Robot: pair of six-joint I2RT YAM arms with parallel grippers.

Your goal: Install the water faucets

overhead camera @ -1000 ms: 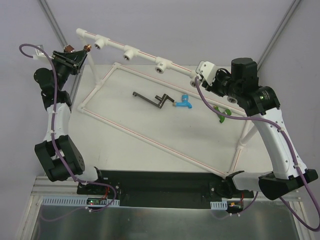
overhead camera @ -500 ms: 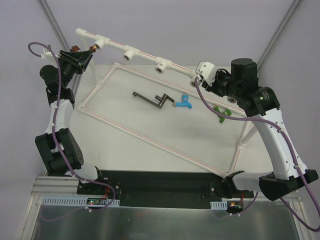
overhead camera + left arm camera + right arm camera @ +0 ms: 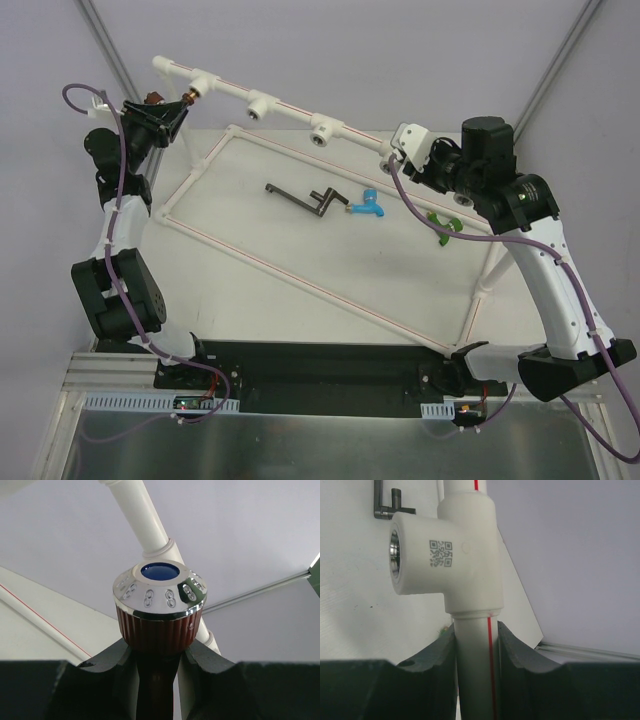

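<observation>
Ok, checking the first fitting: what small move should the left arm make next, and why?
Probably ease the red-brown, shiny-knobbed faucet in the left gripper into the white pipe's leftmost socket: its brass thread sits beside it, and the right gripper clamps that pipe.

The left arm rises from its base at the near left and reaches toward the far left corner. Its left gripper points right, jaws clamped on the red-brown faucet. The right arm arches up and leftward with its wrist bent, and the right gripper is closed around the white pipe.
</observation>
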